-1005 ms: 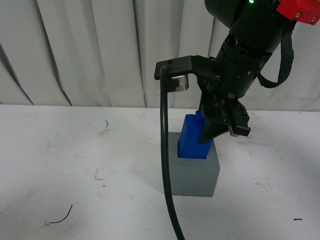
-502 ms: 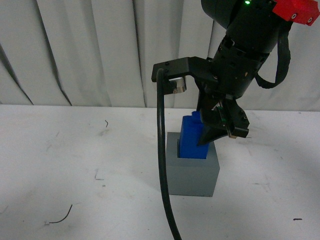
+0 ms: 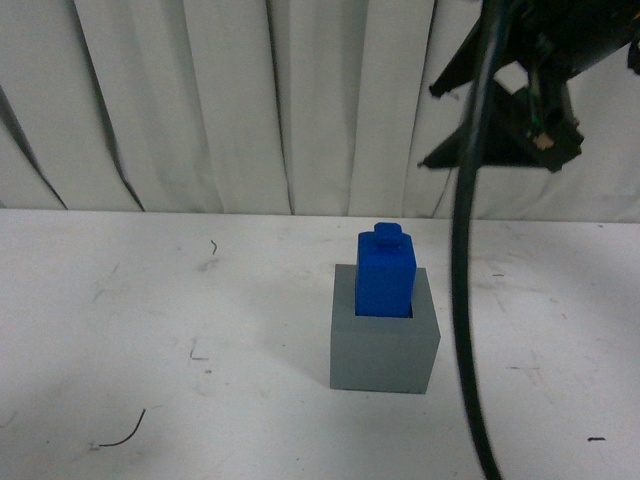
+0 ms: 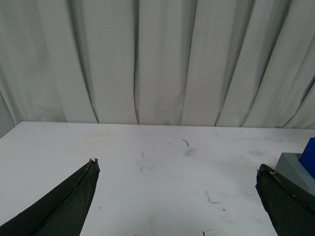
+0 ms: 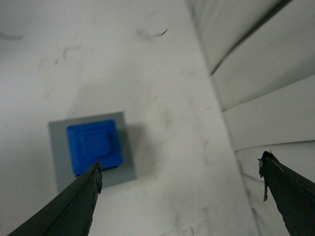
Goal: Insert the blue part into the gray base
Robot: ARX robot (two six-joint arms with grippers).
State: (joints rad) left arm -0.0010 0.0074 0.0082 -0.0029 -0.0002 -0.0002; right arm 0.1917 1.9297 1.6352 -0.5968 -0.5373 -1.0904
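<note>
The blue part stands upright in the recess of the gray base, its knob on top, about half of it showing above the rim. My right gripper hangs open high above and to the right of it, holding nothing. From that wrist, the blue part sits inside the gray base, off to one side of the open right gripper. My left gripper is open over bare table, with the gray base and blue part at the picture's edge.
A black cable hangs down in front of the table, right of the base. The white table carries scuff marks and a small dark wire scrap. A pleated white curtain closes the back.
My right gripper has let go of the blue part and risen up and to the right, clear of it. The blue part stays standing in the gray base.
</note>
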